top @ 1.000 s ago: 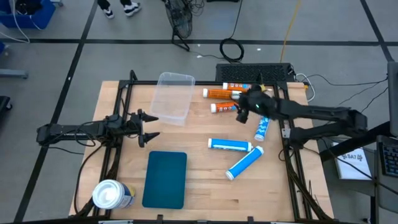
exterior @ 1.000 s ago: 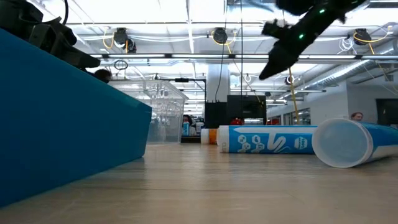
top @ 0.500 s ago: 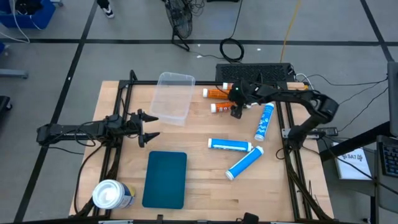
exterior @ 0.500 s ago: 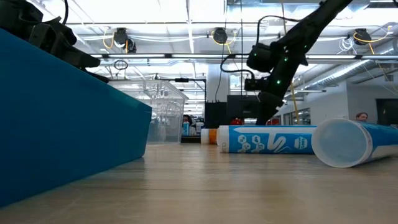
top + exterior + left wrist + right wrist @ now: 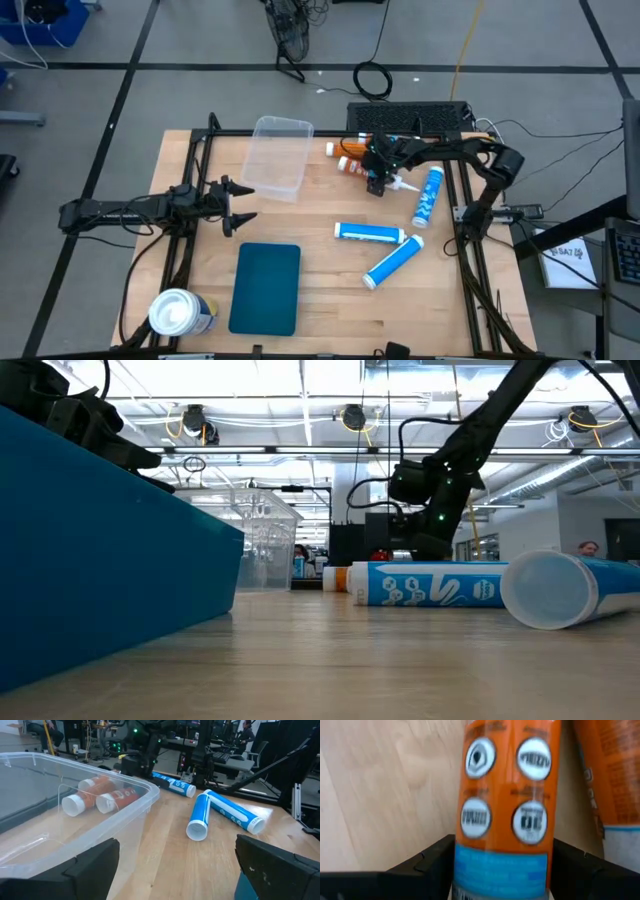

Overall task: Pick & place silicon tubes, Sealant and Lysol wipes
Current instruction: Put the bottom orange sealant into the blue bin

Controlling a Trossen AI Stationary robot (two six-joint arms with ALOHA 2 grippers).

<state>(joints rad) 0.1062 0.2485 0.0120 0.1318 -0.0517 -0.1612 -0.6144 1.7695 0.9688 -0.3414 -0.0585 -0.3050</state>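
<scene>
Right gripper [image 5: 378,180]: lowered over the nearer orange sealant tube [image 5: 506,815] at the table's far side; its fingers [image 5: 427,862] stand apart on either flank of the tube, straddling it, not visibly pressed onto it.
Second orange tube [image 5: 352,150]: lies just beside the first, close enough to be nudged.
Left gripper [image 5: 238,205]: waits over the table's left side, its two fingers spread wide, holding nothing, pointed toward the clear plastic bin [image 5: 277,155].
Blue silicone tubes: three lie loose on the wood, one [image 5: 426,195] just right of the working gripper, one [image 5: 370,233] mid-table, one [image 5: 393,261] nearer the front.
Lysol wipes [image 5: 180,313]: canister standing at the front left corner, beside the teal bin [image 5: 266,287].
Risk: round tube may roll or squirt out if the fingers close off-centre; the neighbouring orange tube could be pinched or shoved along with it.
</scene>
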